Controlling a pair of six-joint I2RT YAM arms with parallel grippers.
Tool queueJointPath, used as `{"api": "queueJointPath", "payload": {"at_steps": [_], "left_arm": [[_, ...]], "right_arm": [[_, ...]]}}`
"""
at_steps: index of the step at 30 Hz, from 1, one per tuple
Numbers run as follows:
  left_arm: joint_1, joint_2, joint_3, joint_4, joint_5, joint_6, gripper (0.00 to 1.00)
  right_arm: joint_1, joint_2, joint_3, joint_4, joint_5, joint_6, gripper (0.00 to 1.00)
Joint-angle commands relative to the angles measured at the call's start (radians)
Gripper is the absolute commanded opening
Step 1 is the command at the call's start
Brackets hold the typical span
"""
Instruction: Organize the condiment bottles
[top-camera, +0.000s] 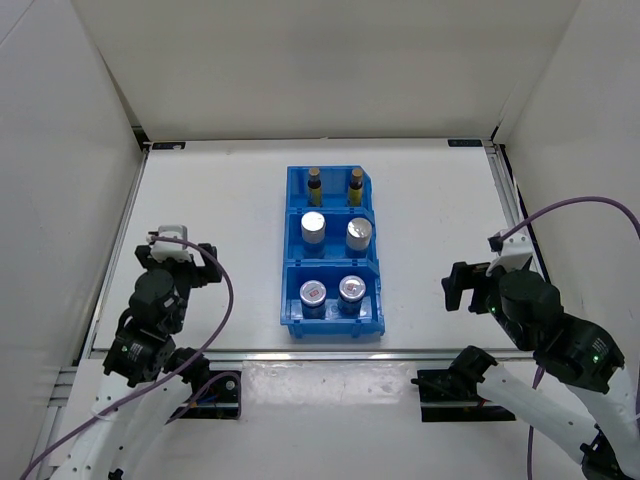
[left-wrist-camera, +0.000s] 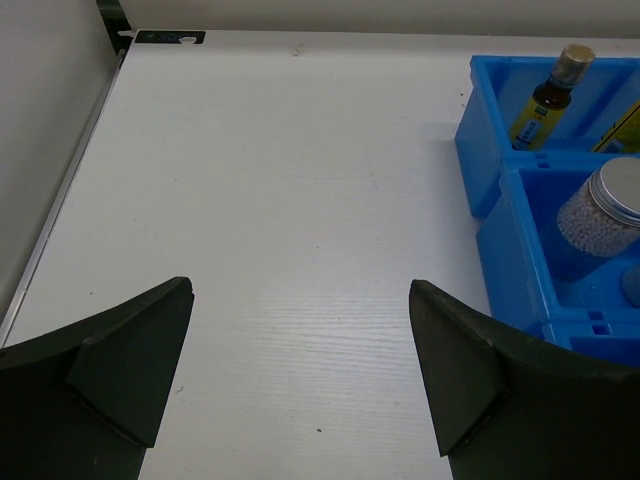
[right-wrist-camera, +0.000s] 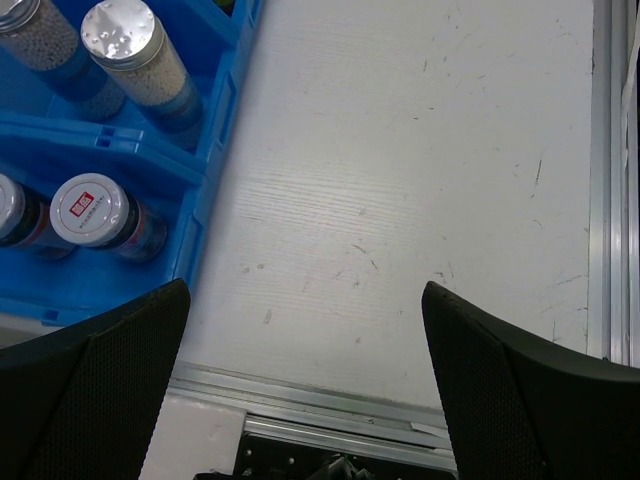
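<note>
2 bottles (top-camera: 314, 187) stand at bin's (top-camera: 333, 329) far edge.

blue bin (top-camera: 333, 326) at frame centre on white table (top-camera: 220, 230). silver-lidded jars (top-camera: 314, 227) inside: two in middle section, two in lower section.

You have two condiment bottles (top-camera: 314, 185) (top-camera: 355, 186), both slim and gold-capped. Four silver-lidded jars (top-camera: 314, 226) (top-camera: 359, 233) (top-camera: 313, 295) (top-camera: 351, 290) stand with them. One blue bin (top-camera: 335, 326) with three compartments holds all six. Two tools are in view: the left tool (left-wrist-camera: 300, 290) and the right tool (right-wrist-camera: 305, 288).
</note>
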Motion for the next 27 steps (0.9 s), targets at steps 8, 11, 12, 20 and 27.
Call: {"api": "queueJointPath", "payload": {"at_steps": [8, 11, 12, 20, 27], "left_arm": [[-0.003, -0.023, -0.013, 0.022, -0.034, 0.011, 1.0], [-0.003, -0.012, -0.013, 0.022, -0.025, 0.011, 1.0], [-0.003, -0.012, -0.013, 0.022, -0.025, 0.011, 1.0], [-0.003, -0.012, -0.022, 0.031, -0.025, 0.011, 1.0], [-0.003, -0.012, -0.022, 0.041, -0.025, 0.011, 1.0]], "right_arm": [[0.003, -0.016, 0.002, 0.035, 0.019, -0.007, 1.0], [0.003, -0.006, 0.002, 0.035, 0.019, -0.007, 1.0], [0.003, -0.006, 0.002, 0.035, 0.019, -0.007, 1.0], [0.003, -0.006, 0.002, 0.035, 0.019, -0.007, 1.0], [0.003, 0.003, 0.002, 0.035, 0.019, -0.007, 1.0]]}}
